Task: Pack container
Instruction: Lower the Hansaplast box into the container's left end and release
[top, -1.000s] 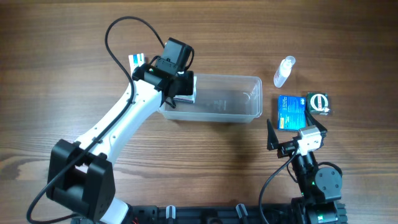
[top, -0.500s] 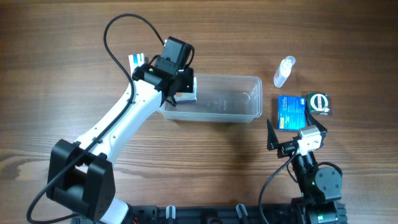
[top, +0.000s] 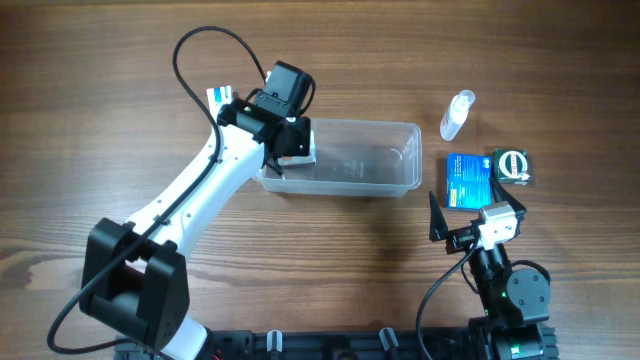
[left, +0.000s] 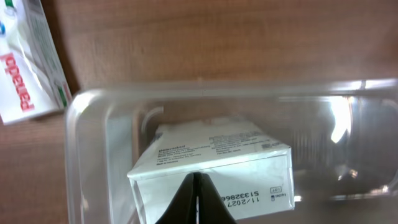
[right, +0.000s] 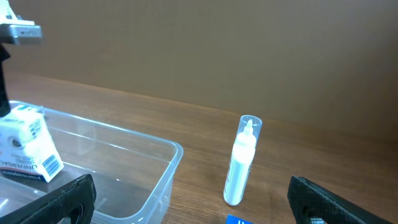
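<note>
The container (top: 370, 165), a clear shallow plastic tub, lies in the middle of the table. It also shows in the left wrist view (left: 71, 115) and the right wrist view (right: 177, 150). A white box (top: 301, 153) sits tilted inside its left end (left: 211, 152) (right: 25, 146). My left gripper (top: 288, 143) hangs over that end with its jaws shut (left: 194, 179). The tips are at the box's upper edge, not around it. My right gripper (top: 475, 214) is open and empty near the front right (right: 199, 208).
A small clear bottle (top: 456, 115) (right: 242, 163) lies right of the tub. A blue box (top: 468, 180) and a dark green box with a white ring on it lie beyond my right gripper. A white printed packet (top: 220, 97) (left: 28, 62) lies left of the tub.
My left arm has shifted slightly. The white box now shows less from above, under the gripper. The right arm has not moved.
</note>
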